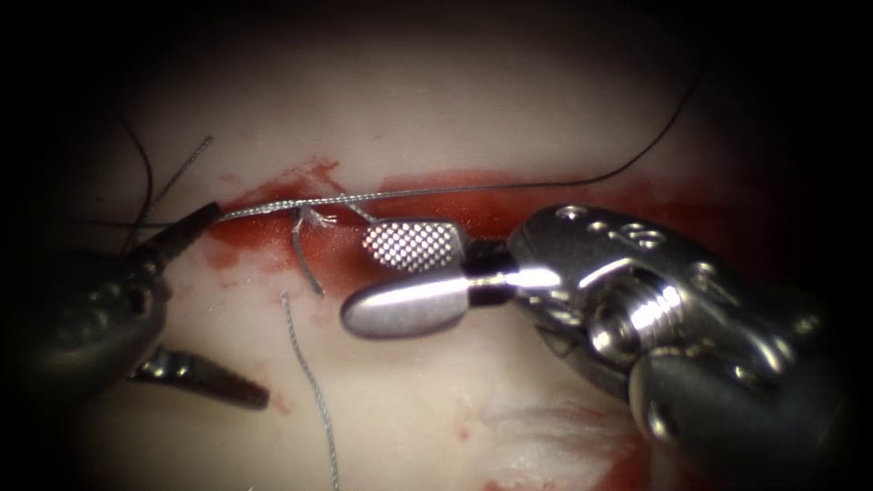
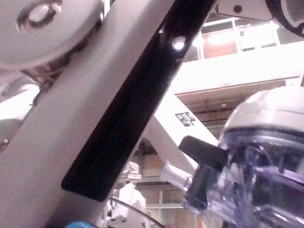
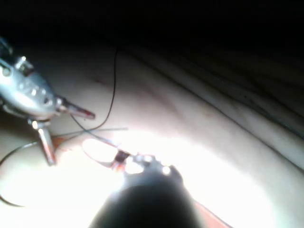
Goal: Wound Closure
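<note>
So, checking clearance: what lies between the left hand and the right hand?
Endoscope view: the thread's knot with cut ends, over red fluid; left hand open, one jaw against the thread; right hand open, empty.

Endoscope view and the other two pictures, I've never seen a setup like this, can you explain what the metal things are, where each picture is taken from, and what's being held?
This is a surgical practice robot working on a piece of pork belly, the tissue; there is no patient. The endoscope view looks down on a cut in the tissue, wet with red fluid.

The big shiny tool is the right arm's tool. Its two jaws stand open and hold nothing. The darker tool is the left arm's tool; its jaws are spread wide, and the upper one lies against the thread, though I cannot tell whether it grips it. The thread runs along the cut, with a small knot and loose cut ends of thread nearby.

The right wrist view rides on the right arm and looks at both tools. The left wrist view rides on the left arm and shows robot parts.
</note>
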Robot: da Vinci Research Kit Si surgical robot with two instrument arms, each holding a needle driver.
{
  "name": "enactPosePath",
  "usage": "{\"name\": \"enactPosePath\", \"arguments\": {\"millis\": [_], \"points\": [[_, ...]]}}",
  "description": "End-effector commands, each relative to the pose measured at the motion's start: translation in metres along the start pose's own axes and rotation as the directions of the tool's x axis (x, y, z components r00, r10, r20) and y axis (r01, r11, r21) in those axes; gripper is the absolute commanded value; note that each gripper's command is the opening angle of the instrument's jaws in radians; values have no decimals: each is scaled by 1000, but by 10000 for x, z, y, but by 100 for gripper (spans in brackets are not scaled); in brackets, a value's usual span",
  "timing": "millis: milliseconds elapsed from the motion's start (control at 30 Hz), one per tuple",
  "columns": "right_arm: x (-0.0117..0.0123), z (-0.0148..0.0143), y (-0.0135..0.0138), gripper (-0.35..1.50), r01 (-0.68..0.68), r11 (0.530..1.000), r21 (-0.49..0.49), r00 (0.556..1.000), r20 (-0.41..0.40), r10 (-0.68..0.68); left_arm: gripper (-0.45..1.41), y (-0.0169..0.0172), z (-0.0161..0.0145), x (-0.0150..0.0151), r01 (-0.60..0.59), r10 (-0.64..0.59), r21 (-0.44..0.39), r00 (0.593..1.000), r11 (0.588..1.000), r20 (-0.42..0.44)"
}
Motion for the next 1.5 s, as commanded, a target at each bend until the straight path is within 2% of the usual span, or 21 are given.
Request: {"name": "enactPosePath", "arguments": {"millis": [33, 200, 300, 367, 400, 433, 467, 533, 567, 633, 767, 833, 900, 933, 967, 1067, 1167, 1267, 1367, 1433, 1500], "points": [[17, -5, 13, 83, 3, 1000, -10, 1000, -12, -3, 66, 9, 1, -9, 23, -22, -12, 999, 1000, 35], [28, -39, 37, 96, -1, 998, -69, 998, -66, -4, 59, 24, 12, -11, 86, -82, -40, 991, 995, 105], [36, -62, 52, 88, -7, 994, -109, 995, -103, -5, 64, 32, 27, -24, 74, -69, -50, 992, 996, 101], [42, -76, 63, 78, -10, 992, -128, 993, -121, -6, 63, 38, 38, -29, 2, 1, -63, 999, 998, 47], [45, -80, 67, 81, -17, 991, -136, 992, -129, 0, 63, 40, 43, -29, -23, 24, -67, 999, 998, 25], [47, -85, 72, 94, -18, 990, -139, 991, -133, -1, 59, 43, 47, -28, -43, 43, -69, 999, 997, 2], [48, -87, 75, 99, -18, 990, -138, 991, -132, 0, 52, 46, 52, -25, -65, 64, -67, 998, 996, -20], [49, -88, 79, 106, -16, 993, -114, 994, -111, 3, 24, 51, 60, -18, -100, 96, -63, 994, 993, -59], [48, -88, 79, 106, -15, 995, -104, 995, -101, 4, 32, 54, 66, -12, -132, 127, -58, 988, 990, -86], [46, -87, 78, 103, -12, 996, -89, 996, -88, 4, 32, 57, 74, -1, -230, 223, -38, 965, 972, -137], [42, -81, 70, 81, -13, 996, -88, 996, -87, 5, 39, 60, 77, 30, -268, 271, 41, 949, 963, -163], [40, -78, 67, 81, -13, 996, -89, 996, -87, 5, 42, 60, 72, 41, -274, 280, 54, 946, 960, -163], [38, -76, 65, 83, -13, 996, -91, 996, -89, 5, 32, 62, 66, 48, -284, 291, 68, 943, 956, -162], [38, -75, 65, 83, -13, 996, -92, 996, -90, 5, 12, 63, 64, 50, -286, 295, 77, 942, 955, -160], [38, -73, 64, 83, -14, 996, -93, 996, -91, 5, -35, 68, 63, 52, -287, 300, 96, 939, 953, -170], [38, -73, 64, 83, -14, 996, -93, 996, -91, 5, -30, 73, 66, 52, -289, 303, 100, 934, 952, -187], [38, -73, 63, 84, -14, 996, -93, 996, -91, 6, -45, 78, 70, 51, -286, 282, 15, 932, 958, -228], [38, -73, 62, 84, -15, 996, -93, 996, -90, 6, -45, 79, 68, 50, -188, 171, -49, 956, 981, -240], [37, -73, 62, 84, -15, 996, -93, 996, -91, 6, -45, 79, 66, 46, -167, 145, -73, 958, 983, -247], [38, -73, 62, 88, -15, 996, -93, 996, -91, 7, -45, 80, 61, 41, -132, 110, -100, 972, 986, -207], [39, -73, 61, 89, -17, 995, -94, 996, -91, 8, -45, 83, 55, 31, -3, -17, -165, 993, 986, -120]]}}
